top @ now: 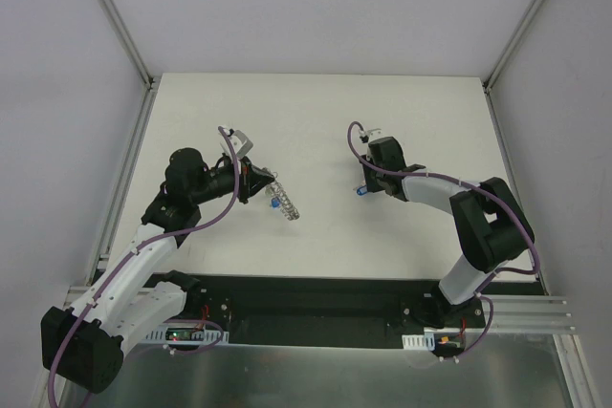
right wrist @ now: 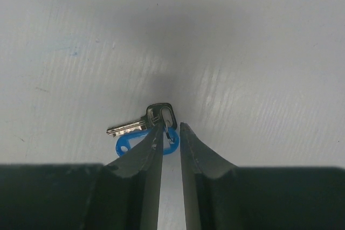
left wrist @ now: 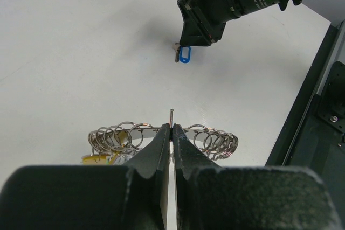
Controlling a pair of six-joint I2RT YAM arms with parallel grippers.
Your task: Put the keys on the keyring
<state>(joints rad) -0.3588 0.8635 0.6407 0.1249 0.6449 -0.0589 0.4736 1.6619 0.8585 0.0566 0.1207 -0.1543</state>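
The left arm [top: 143, 260] reaches from its base at the near-left corner towards the middle of the white table [top: 430, 112], wrist turned to the right. The left claw [top: 268, 188] is pinched tight on the keyring [top: 285, 203], which hangs just past its tips. The right arm [top: 478, 226] rises from the near-right base, folds at a high elbow and stretches leftwards. The right claw [top: 366, 188] points down onto a key [top: 360, 192] lying on the table, well apart from the keyring.

From overhead the key is only a blue speck. The right wrist camera shows it plainly: a flat silver key [right wrist: 132, 127] with a dark rounded head, joined by a small oval link to a glossy blue plastic tag. The right claw [right wrist: 171, 127] has its black, wedge-shaped jaws standing a narrow gap apart. The link and the tag's edge sit at their tips; whether they grip cannot be told.

The left wrist camera shows what the overhead view blurs: the keyring [left wrist: 161, 136] is a grey metal band edged with a row of small, shiny wire loops. The left claw [left wrist: 171, 126] clamps its rim at the middle with no gap between the jaws. A yellow tag [left wrist: 97, 158] peeps out beneath the loops on the left. Beyond, the same view catches the right claw [left wrist: 188, 44] over the key [left wrist: 183, 54] on the smooth matt table [left wrist: 81, 36]
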